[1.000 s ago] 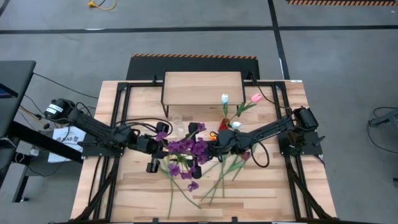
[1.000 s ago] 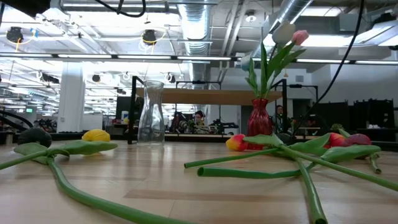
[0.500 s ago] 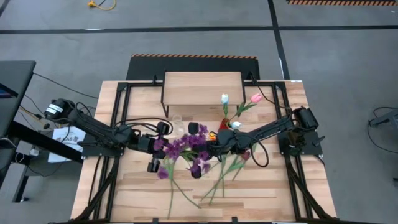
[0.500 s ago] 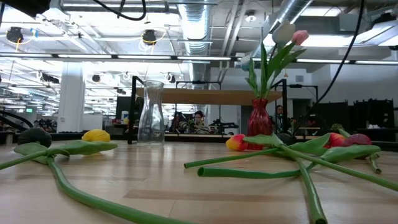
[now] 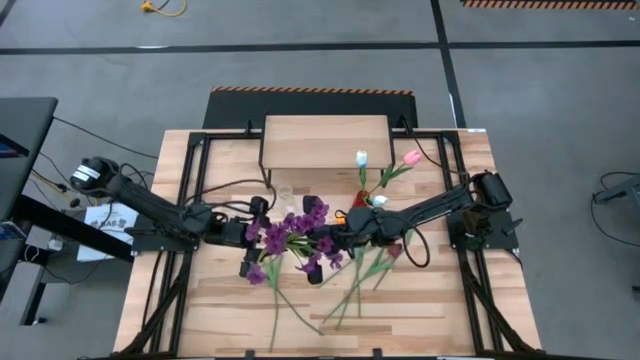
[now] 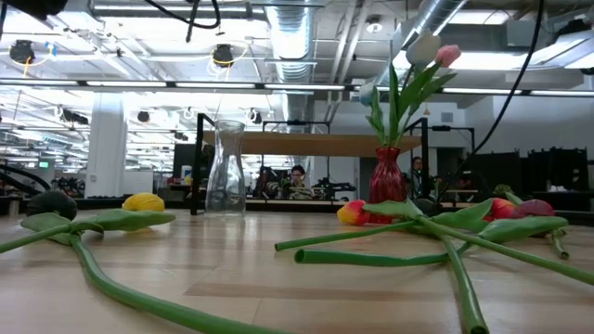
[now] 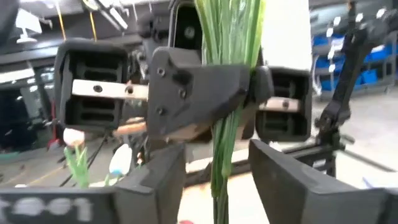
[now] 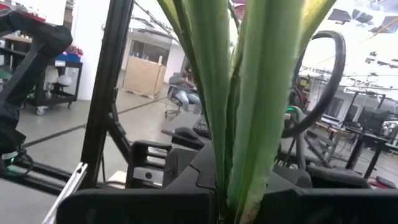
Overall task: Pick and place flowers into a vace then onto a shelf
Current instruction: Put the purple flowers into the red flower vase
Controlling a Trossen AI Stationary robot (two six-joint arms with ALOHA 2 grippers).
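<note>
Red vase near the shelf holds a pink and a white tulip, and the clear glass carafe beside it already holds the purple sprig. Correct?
Not quite: the low view shows the clear glass carafe empty. The purple blossom sprig hangs above the table between both grippers in the high view. The red vase does hold the pink tulip and white tulip.

A shelf [image 5: 325,141] stands at the table's [image 5: 440,310] far edge, mid-width. Just before it, an empty carafe [image 6: 225,169] stands left of a vase [image 6: 387,175] holding tulips [image 6: 422,56]. At the table's centre a blossom sprig [image 5: 290,235] hangs between both arms. More loose flowers [image 5: 365,275] lie toward the near edge.
</note>
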